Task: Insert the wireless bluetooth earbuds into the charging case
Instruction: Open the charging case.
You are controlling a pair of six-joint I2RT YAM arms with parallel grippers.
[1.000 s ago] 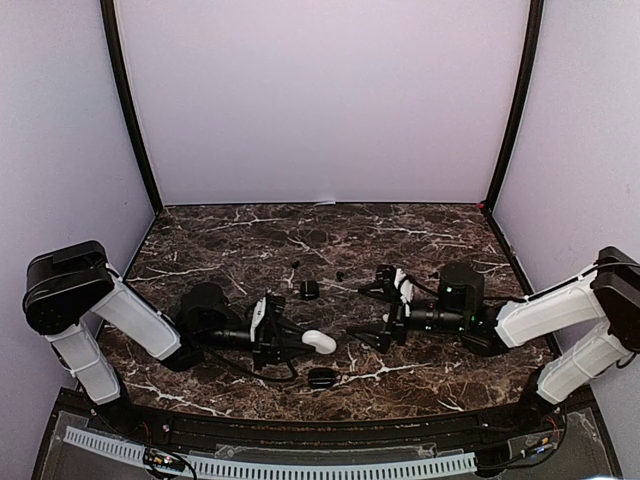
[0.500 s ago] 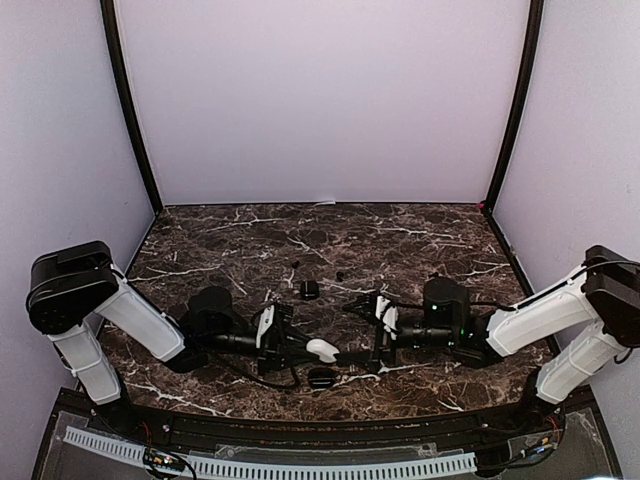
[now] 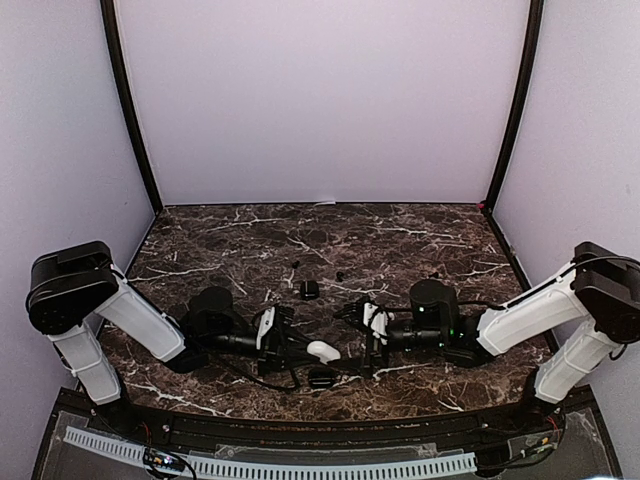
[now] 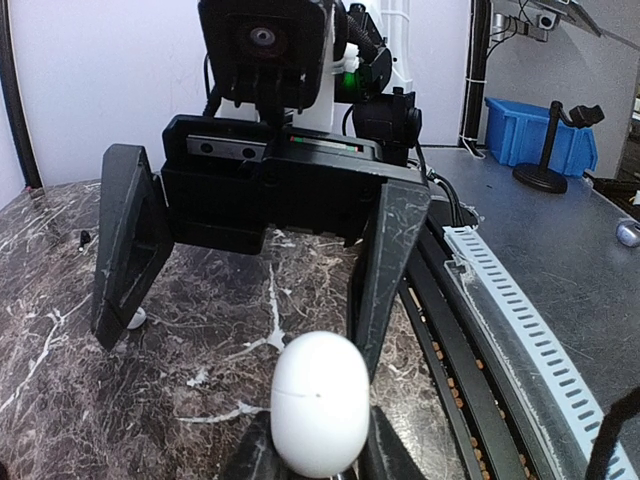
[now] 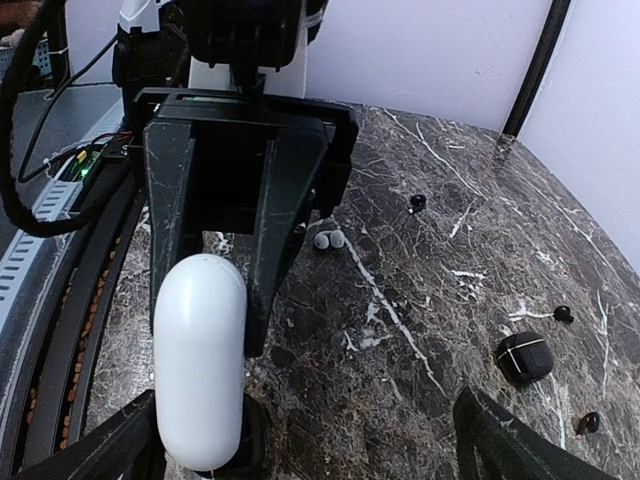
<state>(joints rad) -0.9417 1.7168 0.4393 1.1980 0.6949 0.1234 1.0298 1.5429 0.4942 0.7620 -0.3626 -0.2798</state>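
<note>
Left gripper [image 3: 312, 350] pinches the white case [image 5: 198, 360] over the tabletop [image 3: 420, 250]; right gripper [image 3: 358, 338] faces it, spread wide, holding nothing.

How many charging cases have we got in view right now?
3. The white case is gripped in the left claw. The far black case lies farther back than it, and the near black case lies closer to the front. Others may be hidden.
</note>
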